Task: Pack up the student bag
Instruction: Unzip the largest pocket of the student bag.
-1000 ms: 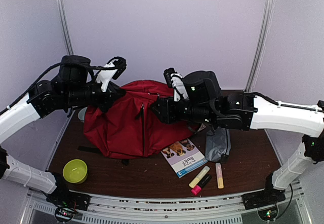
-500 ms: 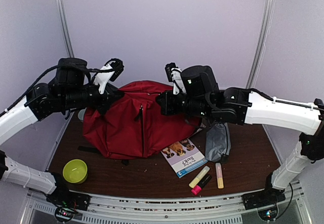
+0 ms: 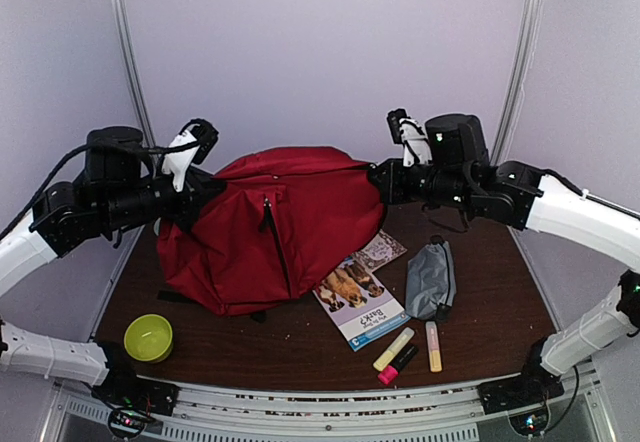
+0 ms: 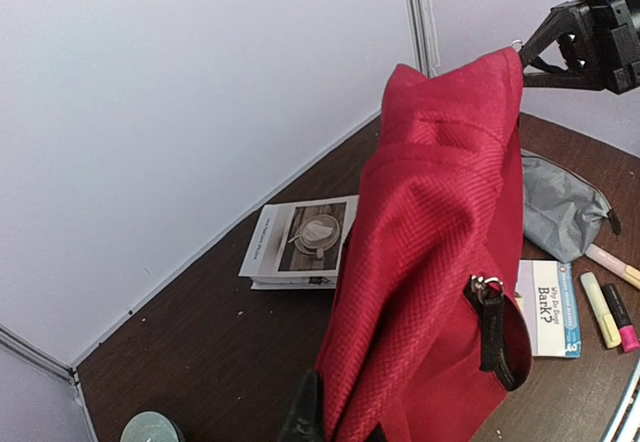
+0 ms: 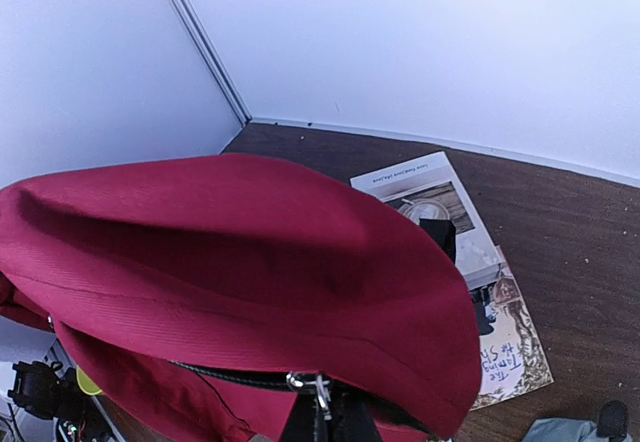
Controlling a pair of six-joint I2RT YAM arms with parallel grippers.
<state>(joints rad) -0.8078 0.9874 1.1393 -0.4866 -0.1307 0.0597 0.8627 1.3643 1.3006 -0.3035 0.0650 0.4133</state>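
The red student bag (image 3: 285,227) hangs stretched between my two grippers above the table's back half, with its front zip pocket facing the camera. My left gripper (image 3: 205,190) is shut on the bag's left top edge. In the left wrist view its fingertips (image 4: 305,417) pinch the red fabric (image 4: 430,262). My right gripper (image 3: 378,178) is shut on the bag's right top edge. In the right wrist view it (image 5: 325,427) clamps the fabric at a silver zip pull (image 5: 318,390). The bag (image 5: 250,262) covers the lower left of that view.
A dog booklet (image 3: 355,304), a second book (image 3: 382,249), a grey zip pouch (image 3: 432,280) and three highlighters (image 3: 400,352) lie at the front right. A green bowl (image 3: 148,337) sits front left. Behind the bag lie a magazine (image 4: 300,242) and a pale round lid (image 4: 150,430).
Both grippers have moved apart, the left to the left and the right far to the right. The bag is now pulled wide and taut, and a second book shows beside it.
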